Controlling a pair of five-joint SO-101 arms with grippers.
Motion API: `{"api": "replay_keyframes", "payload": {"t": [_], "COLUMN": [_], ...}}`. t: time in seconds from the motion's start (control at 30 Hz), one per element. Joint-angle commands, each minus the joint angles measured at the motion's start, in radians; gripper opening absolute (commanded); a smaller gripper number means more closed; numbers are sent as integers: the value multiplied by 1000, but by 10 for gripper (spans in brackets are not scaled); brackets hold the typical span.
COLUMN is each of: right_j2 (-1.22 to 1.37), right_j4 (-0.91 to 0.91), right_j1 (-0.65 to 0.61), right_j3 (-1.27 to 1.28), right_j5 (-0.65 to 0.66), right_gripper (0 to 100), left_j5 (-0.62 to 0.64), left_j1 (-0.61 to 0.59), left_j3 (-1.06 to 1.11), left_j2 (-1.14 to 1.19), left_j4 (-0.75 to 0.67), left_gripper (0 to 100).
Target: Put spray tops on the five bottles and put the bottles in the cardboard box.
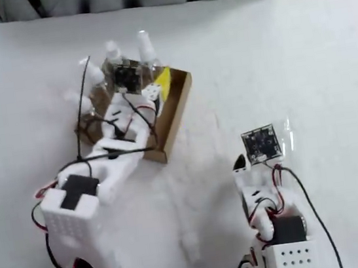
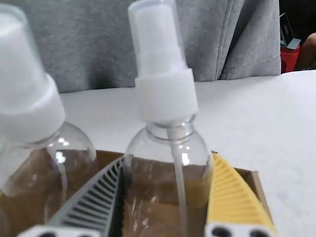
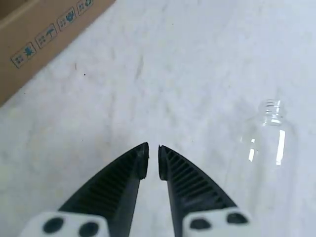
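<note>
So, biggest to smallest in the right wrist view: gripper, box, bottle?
1. Right gripper: largest, but nearest the camera.
2. Cardboard box and bottle: about alike, since the box is cut off at the edge.

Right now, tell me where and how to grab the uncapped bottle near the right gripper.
Grip the bottle across its wide round body, below the shoulder, coming from the right gripper's side. The neck is narrow and has to stay clear. Whether it stands or lies is unclear.
</note>
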Motion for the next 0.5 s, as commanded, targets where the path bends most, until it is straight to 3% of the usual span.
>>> {"api": "replay_keyframes", "payload": {"t": [0.0, 0.47], "right_j2": [1, 2], "right_j4": [-15, -15], "right_j1": [-7, -4], "right_j3": [9, 9], "right_j5": [11, 11], "right_gripper": [16, 16], "left_j5": [-12, -11], "left_j1": [-15, -15], "left_j3": [-74, -103], "left_j2": [25, 93], "left_j4": [-86, -91], "left_gripper": [22, 41]}}
